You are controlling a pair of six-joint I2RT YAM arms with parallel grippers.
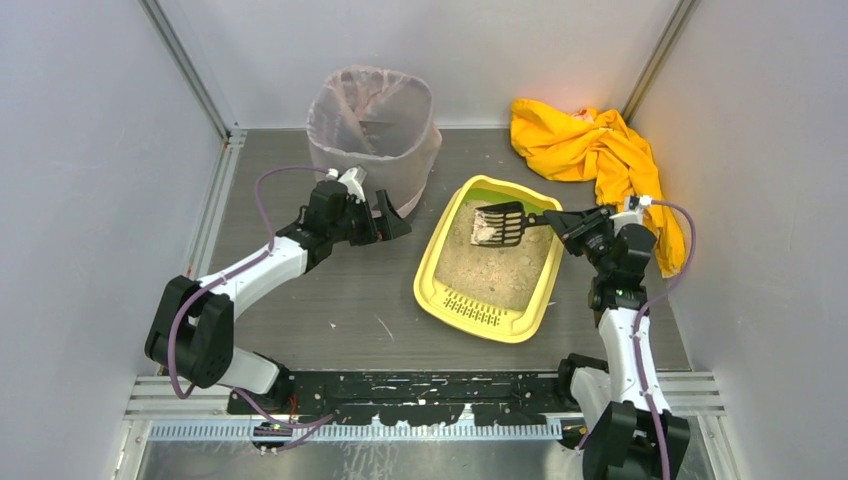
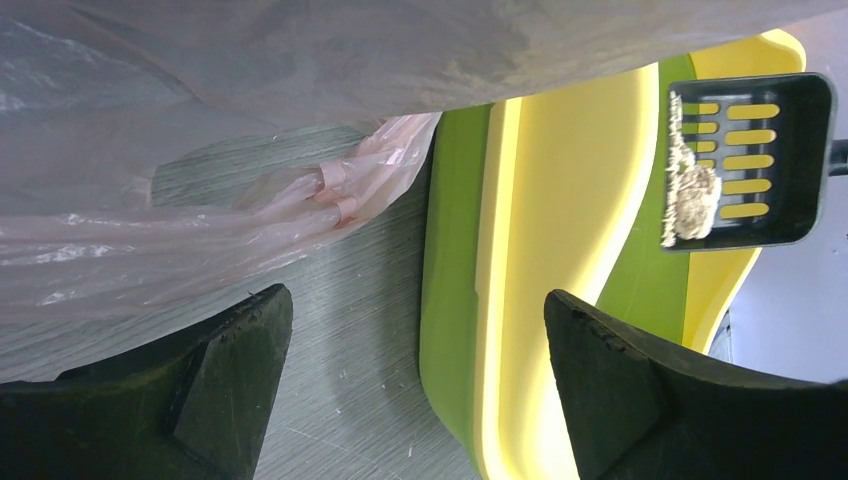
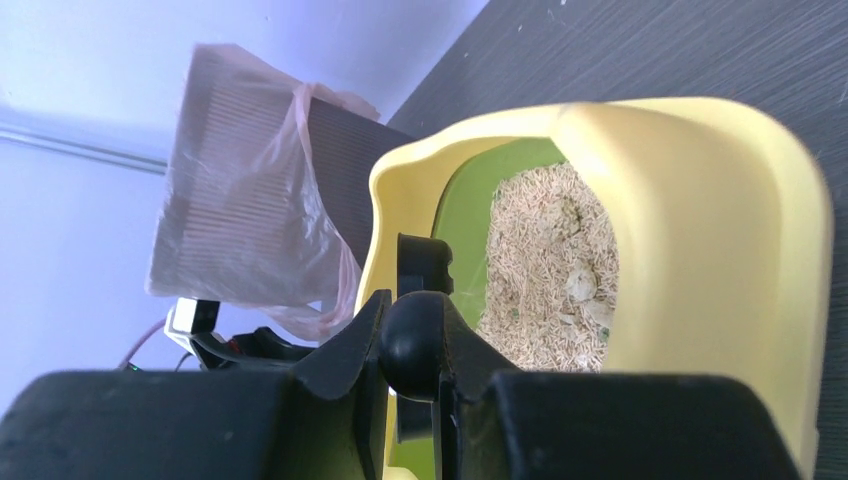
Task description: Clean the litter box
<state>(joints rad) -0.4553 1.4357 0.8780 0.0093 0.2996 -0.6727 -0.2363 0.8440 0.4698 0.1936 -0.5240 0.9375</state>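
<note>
Box: litter box [image 1: 487, 318] on table [image 1: 330, 305], just beside bin [image 1: 372, 120].
R grip: right gripper [image 1: 566, 220] pinching scoop [image 1: 503, 224] handle; scoop w/ clump [image 1: 485, 232] over box's far end.
L grip: left gripper [image 1: 392, 220] spread wide, empty, btwn bin & box.
Progress: early, prob.; clump lifted, not dumped yet; paler lumps lie in litter [image 1: 495, 270].

The litter box [image 1: 428, 272] sat mid-table [image 1: 330, 310], its ledged end [image 1: 472, 310] nearest the arm bases. Behind it to the left stood the bag-lined bin [image 1: 400, 160]; behind it to the right, in the far corner, lay a crumpled cloth [image 1: 585, 150]. The left gripper [image 1: 390, 218] hung between bin and box. From the right, the right gripper [image 1: 562, 219] held a litter scoop [image 1: 505, 222] over the box's far end, a clump [image 1: 484, 232] on it.
</note>
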